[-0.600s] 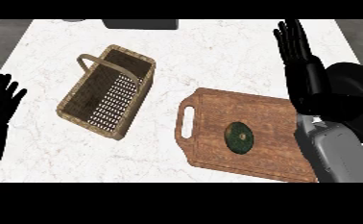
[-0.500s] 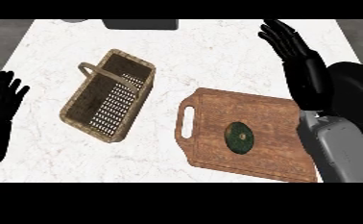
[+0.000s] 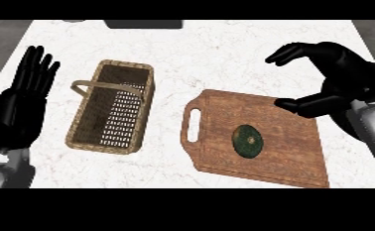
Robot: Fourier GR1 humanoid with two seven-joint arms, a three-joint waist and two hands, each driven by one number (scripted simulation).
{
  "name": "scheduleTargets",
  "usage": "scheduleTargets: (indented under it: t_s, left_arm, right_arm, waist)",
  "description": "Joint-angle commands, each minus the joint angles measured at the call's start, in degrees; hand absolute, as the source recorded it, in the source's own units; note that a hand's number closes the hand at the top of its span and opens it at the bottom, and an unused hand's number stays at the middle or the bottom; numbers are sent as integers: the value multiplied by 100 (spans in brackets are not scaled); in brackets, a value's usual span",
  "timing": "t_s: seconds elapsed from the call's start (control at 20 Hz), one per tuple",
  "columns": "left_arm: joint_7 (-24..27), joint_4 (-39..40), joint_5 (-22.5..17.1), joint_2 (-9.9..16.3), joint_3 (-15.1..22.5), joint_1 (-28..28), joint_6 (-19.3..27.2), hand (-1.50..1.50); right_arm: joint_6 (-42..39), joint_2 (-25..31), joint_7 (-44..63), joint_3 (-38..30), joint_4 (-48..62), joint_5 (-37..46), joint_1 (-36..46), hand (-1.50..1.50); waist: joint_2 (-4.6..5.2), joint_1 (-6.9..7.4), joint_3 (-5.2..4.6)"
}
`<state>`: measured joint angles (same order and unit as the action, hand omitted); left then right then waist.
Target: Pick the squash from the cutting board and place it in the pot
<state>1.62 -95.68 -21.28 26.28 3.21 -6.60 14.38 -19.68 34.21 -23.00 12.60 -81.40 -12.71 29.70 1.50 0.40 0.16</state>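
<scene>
Nearest the lower edge lies the wooden cutting board (image 3: pixel 285 145), its slotted handle pointing left. The dark green squash (image 3: pixel 249 140) rests on it, a little left of the board's middle, untouched by either hand. Left of the board, apart from it, sits a wicker basket (image 3: pixel 111 105) with its hoop handle arching across from rim to rim; through the open top only its slatted floor shows.

At the left edge the left hand (image 3: pixel 22 101) stands open, fingers straight and pointing up the counter, its wrist cut off by the frame. At the right, the right hand (image 3: pixel 333 79) hovers over the board's far right corner, spread wide: thumb low over the board's edge, fingers arched out to the left above the marble counter (image 3: pixel 219 56), holding nothing. Its grey forearm leaves the view at the right edge.

Farthest off, a dark flat object (image 3: pixel 143 24) is cut by the top edge; what it is cannot be told.
</scene>
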Motion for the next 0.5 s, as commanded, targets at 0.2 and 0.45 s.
scheduleTargets:
  t_s: [0.2,0.45]
  left_arm:
    - [-152,506,-38,-218,16,-700,-7,0]
    - [147,813,270,-500,272,-753,38,0]
  right_arm:
    - [-1083,913,-3443,46,1157,1354,-231,-150]
    - [-557,1384,-3582,613,1302,2417,63,-150]
  waist:
    - [-43,24,6]
    - [-81,45,-11]
